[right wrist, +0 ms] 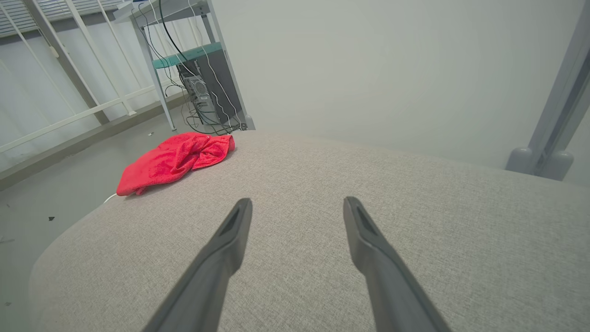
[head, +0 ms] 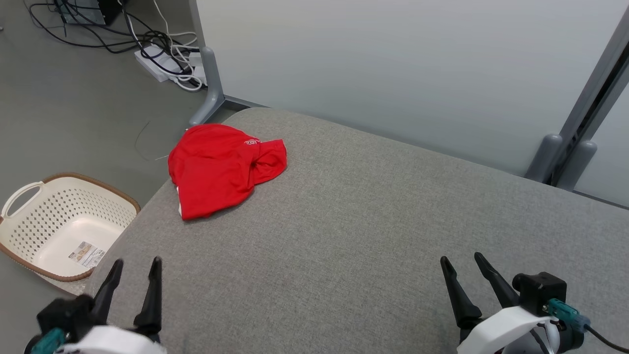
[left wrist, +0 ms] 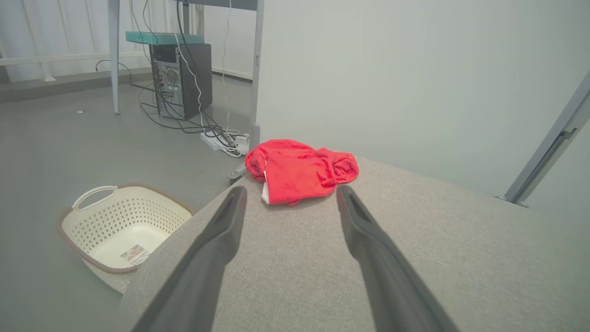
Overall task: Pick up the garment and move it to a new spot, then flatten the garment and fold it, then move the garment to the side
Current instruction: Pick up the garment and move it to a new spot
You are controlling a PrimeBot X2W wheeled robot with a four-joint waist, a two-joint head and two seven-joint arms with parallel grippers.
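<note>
Across the head view, a grey upholstered surface (head: 344, 236) is taking up most of the frame, with a pale partition panel (head: 393, 59) standing behind its far edge. On the floor off the surface's left side, a white perforated basket (head: 54, 216) is sitting with a label in its bottom.

The red garment (head: 221, 167) is lying bunched and creased at the far left corner of the surface, right at its edge and well apart from both grippers.

The left gripper (head: 137, 263) is hovering at the near left edge, fingers spread wide with nothing between them. The left wrist view is looking at the garment through that gap. The right gripper (head: 461, 257) is hovering at the near right, fingers likewise apart and empty. Beyond the far corner, cables (head: 162, 54) are trailing over the floor.

Progress, as judged: nothing is looking done yet. The garment is sitting crumpled and ungripped, so the pickup, the move to a new spot, the flattening, the folding and the final shift aside are all remaining. The left arm is looking better placed for the first reach.
</note>
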